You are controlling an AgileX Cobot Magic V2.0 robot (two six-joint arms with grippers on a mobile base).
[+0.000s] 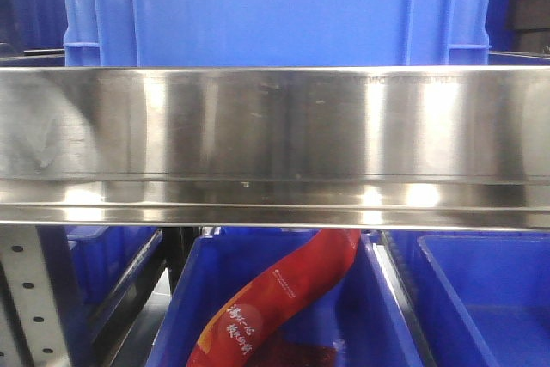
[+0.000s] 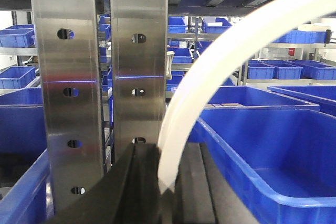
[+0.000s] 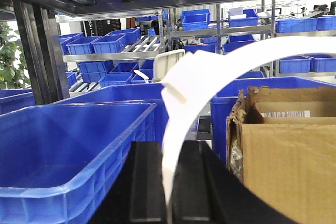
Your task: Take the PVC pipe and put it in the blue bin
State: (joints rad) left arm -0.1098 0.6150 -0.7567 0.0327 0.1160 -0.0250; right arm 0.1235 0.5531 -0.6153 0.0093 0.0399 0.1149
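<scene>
Left gripper (image 2: 160, 182), right gripper (image 3: 167, 184): neither holding a pipe; blue bin (image 2: 283, 145) just right of left gripper.

Print on a red packet and a carton label

The red packet (image 1: 284, 294) lying slantwise in the blue bin (image 1: 176, 315) under the steel shelf carries two rows of white Chinese characters near its lower end and a small white line of print higher up; both are too blurred to read with certainty. In the right wrist view, a pale label strip (image 3: 286, 114) inside the open cardboard box (image 3: 286, 171) shows fine dark printed lines, also illegible.
</scene>
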